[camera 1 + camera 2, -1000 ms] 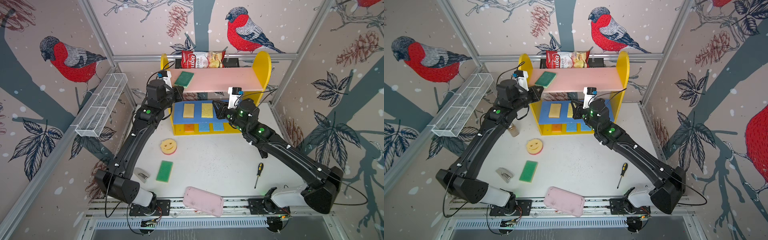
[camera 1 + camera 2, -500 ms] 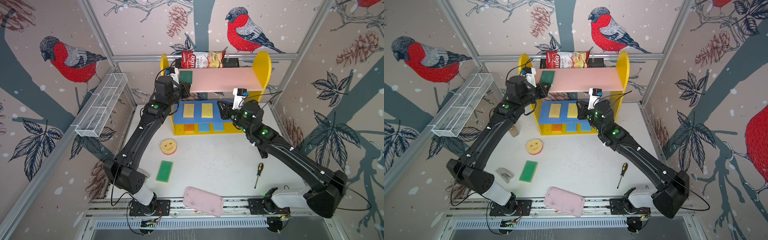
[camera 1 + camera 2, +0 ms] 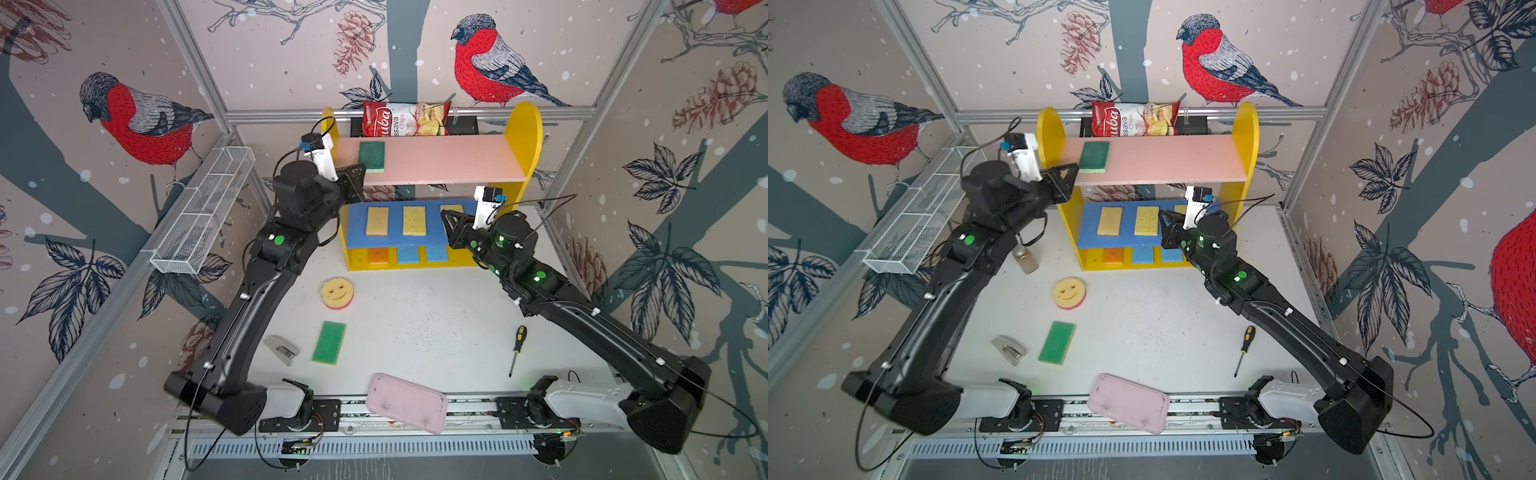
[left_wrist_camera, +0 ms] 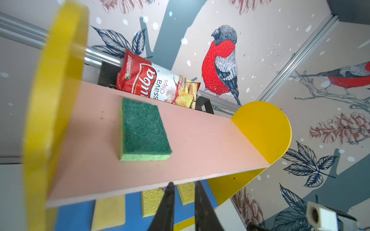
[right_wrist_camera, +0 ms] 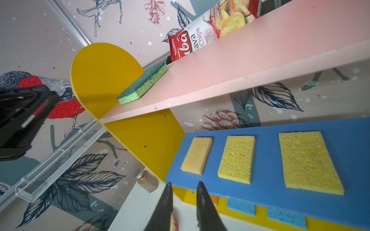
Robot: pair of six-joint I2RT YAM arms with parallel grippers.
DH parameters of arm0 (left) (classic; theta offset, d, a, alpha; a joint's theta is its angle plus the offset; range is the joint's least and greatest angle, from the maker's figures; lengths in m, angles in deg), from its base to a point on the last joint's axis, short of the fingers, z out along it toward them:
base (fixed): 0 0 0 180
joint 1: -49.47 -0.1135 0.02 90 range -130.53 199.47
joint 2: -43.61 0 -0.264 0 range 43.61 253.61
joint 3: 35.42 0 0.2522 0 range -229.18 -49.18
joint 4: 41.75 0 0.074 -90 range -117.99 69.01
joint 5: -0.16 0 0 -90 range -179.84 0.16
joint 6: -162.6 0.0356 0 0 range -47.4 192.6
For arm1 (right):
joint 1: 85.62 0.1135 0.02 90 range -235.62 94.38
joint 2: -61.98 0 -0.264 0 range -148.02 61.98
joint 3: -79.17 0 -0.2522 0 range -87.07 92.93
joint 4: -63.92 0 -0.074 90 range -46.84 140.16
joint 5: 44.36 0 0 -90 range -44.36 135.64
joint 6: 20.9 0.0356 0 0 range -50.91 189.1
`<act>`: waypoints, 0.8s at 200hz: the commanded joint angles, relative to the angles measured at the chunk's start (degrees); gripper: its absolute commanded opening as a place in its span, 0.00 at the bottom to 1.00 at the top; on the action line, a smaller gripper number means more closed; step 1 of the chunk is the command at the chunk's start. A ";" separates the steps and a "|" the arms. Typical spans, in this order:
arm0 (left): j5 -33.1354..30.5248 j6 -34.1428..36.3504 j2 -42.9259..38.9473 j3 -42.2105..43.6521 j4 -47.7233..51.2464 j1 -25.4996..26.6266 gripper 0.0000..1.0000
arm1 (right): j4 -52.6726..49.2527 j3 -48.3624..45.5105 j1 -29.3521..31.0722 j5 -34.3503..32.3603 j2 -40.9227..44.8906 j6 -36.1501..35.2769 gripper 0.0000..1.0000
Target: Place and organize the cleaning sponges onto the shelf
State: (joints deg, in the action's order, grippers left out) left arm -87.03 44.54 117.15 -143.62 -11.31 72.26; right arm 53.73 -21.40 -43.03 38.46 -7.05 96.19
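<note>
**Seven sponges on shelf, two on table, both grippers empty**

The shelf (image 3: 528,137) stands at the back of the white table (image 3: 436,324), with yellow round-topped sides.
- Pink top board (image 3: 449,162): one green sponge (image 3: 371,156) lies flat near its left end, dark scrub face up over a lighter green layer.
- Blue middle board (image 3: 357,232): a tan sponge (image 3: 377,221) and a yellow sponge (image 3: 414,220) lie side by side and apart. The right arm mostly hides a second yellow sponge (image 5: 308,162) in both top views. The right wrist view shows it whole.
- Yellow base: an orange sponge (image 3: 378,255) and two blue sponges (image 3: 407,254) sit in a row, only their front edges visible.

A wire mesh rack (image 3: 203,212) hangs on the left wall. A pink tray (image 3: 406,409) overhangs the front rail, and a chips bag (image 3: 405,119) stands behind the shelf.

A green sponge on the table (image 3: 329,343) lies near the round smiley sponge (image 3: 337,293).

A small jar (image 3: 1025,259) shows in a top view and in the right wrist view. A screwdriver (image 3: 516,349) lies well apart on the right.

The left gripper (image 4: 183,185) sits at the front edge of the pink board, fingers a narrow gap apart with nothing between them. The right gripper (image 5: 184,185) sits at the front edge of the blue board in the same state.
</note>
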 commanded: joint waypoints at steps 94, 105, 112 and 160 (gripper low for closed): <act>-16.51 2.79 -22.62 25.60 9.34 -1.85 0.61 | -6.26 -2.60 19.51 -2.81 -17.92 4.91 0.62; -16.14 2.40 -22.58 27.62 12.65 -3.05 0.71 | -7.39 -1.29 21.11 -1.39 -21.50 4.61 0.63; -14.94 2.37 -22.19 28.93 14.47 -3.90 0.75 | -7.81 -0.72 21.83 -0.39 -23.31 3.58 0.64; -9.48 0.34 -19.67 40.80 14.78 -6.95 0.96 | -10.04 0.12 23.07 3.25 -29.95 2.89 0.65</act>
State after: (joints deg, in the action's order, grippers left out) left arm -98.90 46.84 97.15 -106.96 3.14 66.08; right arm 44.62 -21.29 -20.06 38.50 -35.42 98.98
